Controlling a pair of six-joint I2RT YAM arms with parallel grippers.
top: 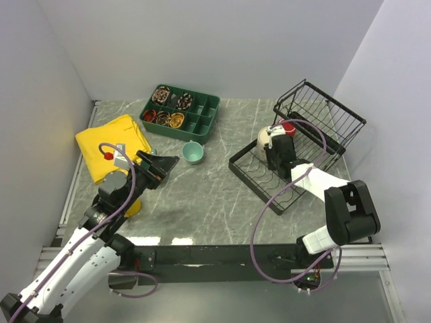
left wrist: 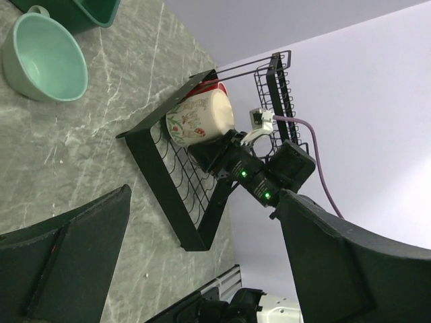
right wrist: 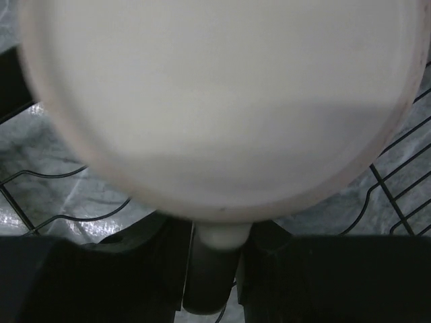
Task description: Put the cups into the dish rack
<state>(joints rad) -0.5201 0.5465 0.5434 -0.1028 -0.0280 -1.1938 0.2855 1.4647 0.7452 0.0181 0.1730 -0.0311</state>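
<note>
My right hand [top: 274, 144] grips the cream mug [top: 264, 138] by its handle in the dish rack [top: 256, 176]. My left hand [top: 159, 167] is wide open.

In rack [top: 259, 176]: cream mug [top: 264, 138], prob. red mug [top: 289, 126]

The left arm [top: 71, 259] and right arm [top: 322, 183] share white shells, black joints — and trailing purple cables [left wrist: 296, 120].
</note>
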